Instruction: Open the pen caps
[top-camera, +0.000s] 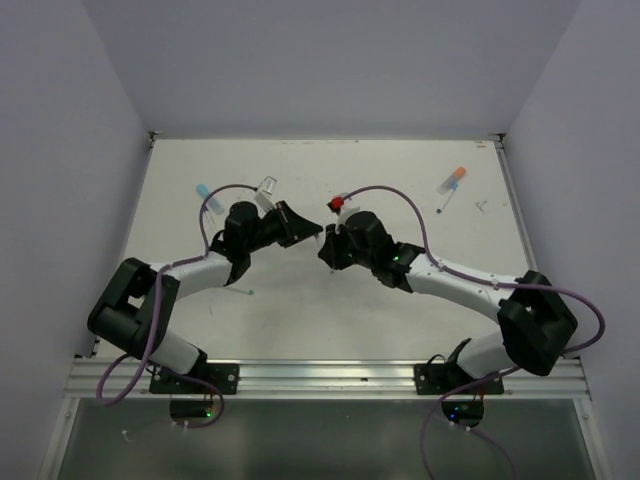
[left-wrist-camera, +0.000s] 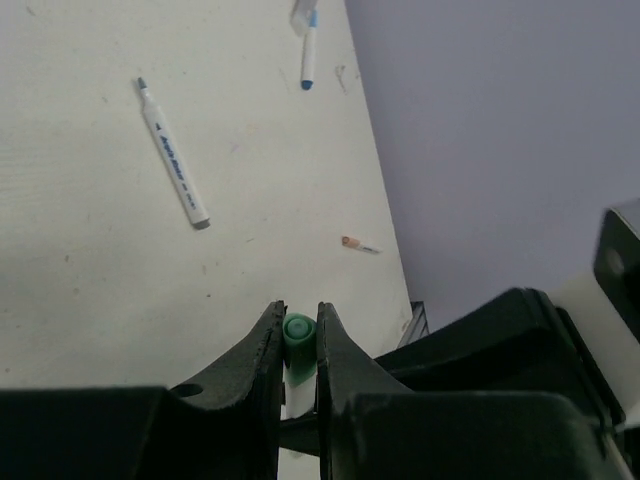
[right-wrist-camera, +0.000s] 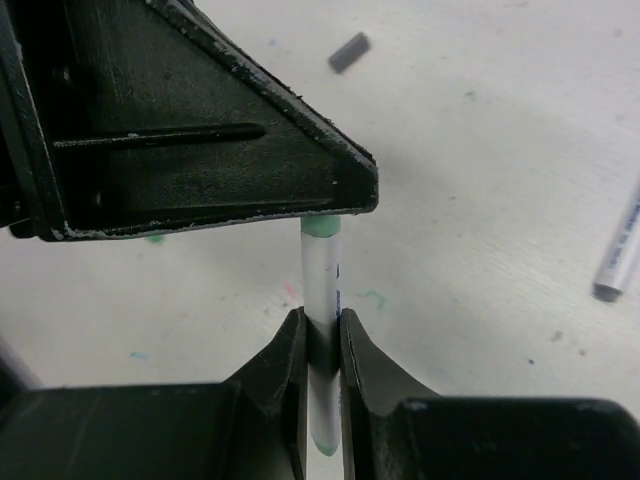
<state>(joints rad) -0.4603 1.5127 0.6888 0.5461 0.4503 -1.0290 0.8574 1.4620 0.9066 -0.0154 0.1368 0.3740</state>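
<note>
L fingers (left-wrist-camera: 270, 338): narrow, clamped on green cap (left-wrist-camera: 297, 330), seen end-on.
R fingers (right-wrist-camera: 292, 340): narrow, clamped on white pen barrel (right-wrist-camera: 321, 280) at mid-length.
Green cap: seated on barrel end, mid-desk (left-wrist-camera: 90, 260), between both arms.
Other caps: orange (top-camera: 459, 174) far R; light blue (top-camera: 203, 189) far L; grey (right-wrist-camera: 348, 52) loose.
Misc: marker (left-wrist-camera: 172, 155) lies flat, well apart from L fingers.
</note>
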